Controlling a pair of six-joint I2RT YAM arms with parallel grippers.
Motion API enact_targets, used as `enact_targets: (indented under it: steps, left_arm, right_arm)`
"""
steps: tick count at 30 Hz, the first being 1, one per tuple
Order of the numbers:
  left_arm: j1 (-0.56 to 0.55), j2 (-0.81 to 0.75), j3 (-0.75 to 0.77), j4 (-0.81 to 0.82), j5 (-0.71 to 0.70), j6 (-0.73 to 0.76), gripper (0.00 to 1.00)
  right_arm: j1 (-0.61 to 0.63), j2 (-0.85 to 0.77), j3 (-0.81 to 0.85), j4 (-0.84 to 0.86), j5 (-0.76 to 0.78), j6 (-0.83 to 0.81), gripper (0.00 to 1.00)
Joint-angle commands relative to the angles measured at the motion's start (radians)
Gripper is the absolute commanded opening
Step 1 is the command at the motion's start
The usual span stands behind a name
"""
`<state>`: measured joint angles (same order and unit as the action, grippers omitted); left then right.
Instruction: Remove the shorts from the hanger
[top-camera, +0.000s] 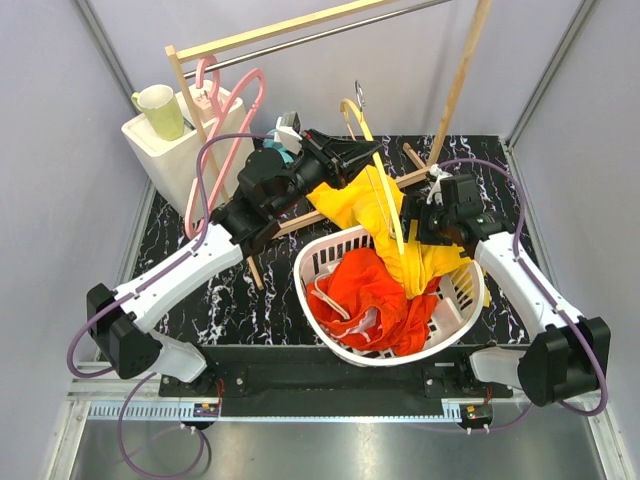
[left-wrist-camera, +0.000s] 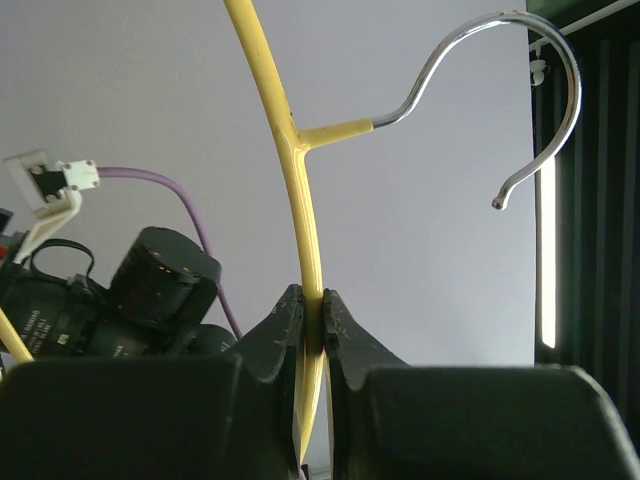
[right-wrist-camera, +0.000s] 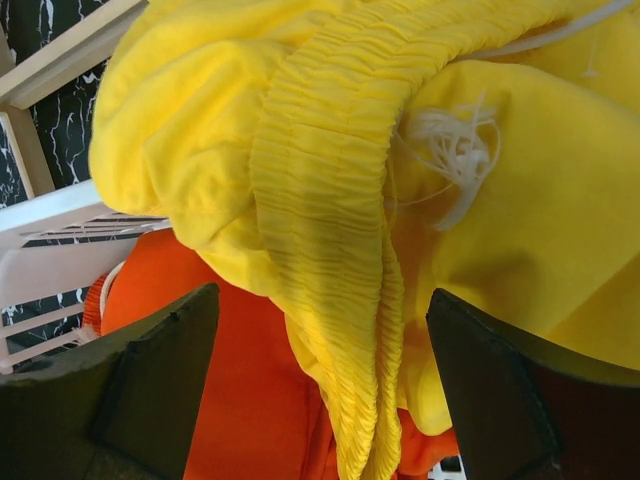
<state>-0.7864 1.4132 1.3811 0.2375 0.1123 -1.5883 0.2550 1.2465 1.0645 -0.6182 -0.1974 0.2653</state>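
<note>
Top External View: Yellow Shorts Lie Between Hanger and Open Right Gripper

1. Hanger. The left gripper (top-camera: 350, 157) is clamped on the yellow hanger (top-camera: 385, 195) at centre frame. In the left wrist view both fingers (left-wrist-camera: 285, 335) pinch the hanger's wire, with the metal hook (left-wrist-camera: 500, 60) at upper right. In the top external view the hanger's long arm runs from upper centre down toward the right.

2. Task item. The yellow shorts (top-camera: 365, 205) drape across that arm and trail down-right into the white basket (top-camera: 305, 265). They appear not yet free of the hanger. The orange-red shorts (top-camera: 365, 290) already lie inside the basket, lower centre.

3. Governing relation. The right gripper (top-camera: 420, 215) is at centre right, up against the yellow cloth, and is the nearer free arm. In the right wrist view its fingers (right-wrist-camera: 150, 380) are spread wide, holding nothing. The ribbed waistband (right-wrist-camera: 320, 200) lies directly ahead in the gap between them, running from upper right to bottom centre. A white drawstring (right-wrist-camera: 455, 140) is bunched to its right.

4. Judgement. The next move likely calls for closing on the waistband and drawing it away from the hanger, along the arm. The drawstring may snag.

5. Markings. No brand, label or readable writing is visible in any view.
</note>
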Motion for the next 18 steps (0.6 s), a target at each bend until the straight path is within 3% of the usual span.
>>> enact_targets:
  steps: [1,4,7,8,11,12,14,18]
  left_arm:
    - [0.001,-0.013,0.044,0.069,0.020,-0.001,0.00]
    - [0.004,-0.005,0.055,0.071,0.027,-0.004,0.00]
    - [0.004,0.003,0.062,0.069,0.036,-0.004,0.00]
    - [0.006,0.004,0.061,0.071,0.035,-0.004,0.00]
    - [0.006,0.004,0.055,0.072,0.029,-0.010,0.00]
    - [0.004,0.003,0.055,0.072,0.033,-0.012,0.00]
    - [0.006,-0.005,0.052,0.068,0.036,-0.007,0.00]
    - [0.004,-0.016,0.048,0.060,0.021,-0.006,0.00]
  right_arm:
    - [-0.003,0.028,-0.034,0.109,-0.065,-0.012,0.88]
    - [-0.002,0.047,-0.037,0.124,-0.099,-0.009,0.80]
    - [-0.002,0.048,-0.032,0.124,-0.146,-0.011,0.63]
    - [-0.002,0.044,-0.032,0.124,-0.158,-0.011,0.50]
    - [-0.003,0.011,-0.021,0.118,-0.158,-0.014,0.29]
    - [-0.002,0.002,-0.002,0.107,-0.157,-0.014,0.13]
    - [-0.003,-0.027,0.031,0.092,-0.139,0.005,0.01]
    - [-0.002,-0.058,0.222,0.000,-0.080,0.017,0.00]
